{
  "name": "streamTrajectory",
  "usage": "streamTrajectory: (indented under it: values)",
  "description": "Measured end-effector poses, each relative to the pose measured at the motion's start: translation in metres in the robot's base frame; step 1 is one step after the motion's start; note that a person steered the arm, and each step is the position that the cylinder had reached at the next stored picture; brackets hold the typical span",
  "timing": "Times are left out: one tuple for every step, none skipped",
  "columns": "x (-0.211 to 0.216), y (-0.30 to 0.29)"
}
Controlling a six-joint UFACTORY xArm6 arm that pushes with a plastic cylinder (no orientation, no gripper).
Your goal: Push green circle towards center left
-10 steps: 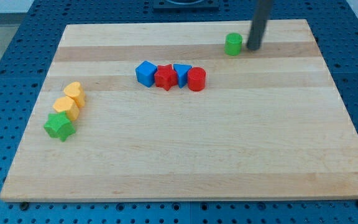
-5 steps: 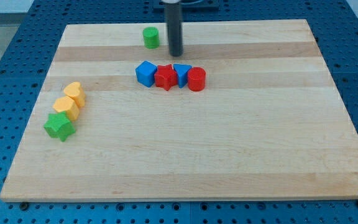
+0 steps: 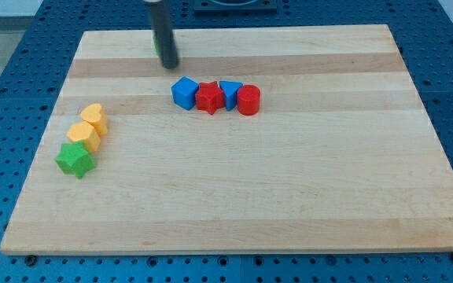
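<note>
The green circle (image 3: 156,47) stands near the view's top, left of the middle, on the wooden board (image 3: 250,189). Only a green sliver of it shows at the left edge of my dark rod, which covers the rest. My tip (image 3: 168,66) rests on the board right against the green circle, on its right and lower side. The tip is above and a little left of the blue cube (image 3: 185,92).
The blue cube, a red star (image 3: 209,97), a blue triangle (image 3: 230,93) and a red cylinder (image 3: 248,101) touch in a row. At the view's left, a yellow heart (image 3: 93,116), a yellow hexagon (image 3: 83,135) and a green star (image 3: 75,159) form a slanted line.
My rod has swept left along the view's top, and the green circle has slid left ahead of it, from the top right to left of the middle. The other blocks have not moved.
</note>
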State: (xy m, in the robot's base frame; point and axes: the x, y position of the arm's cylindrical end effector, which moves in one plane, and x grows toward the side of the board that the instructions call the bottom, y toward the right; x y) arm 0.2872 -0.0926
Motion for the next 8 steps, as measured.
streamTrajectory:
  values:
    - [-0.026, 0.024]
    - [-0.072, 0.018]
    - [-0.074, -0.032]
    - [-0.010, -0.086]
    - [0.024, -0.107]
    - [0.014, -0.107]
    - [0.004, -0.122]
    - [0.017, -0.149]
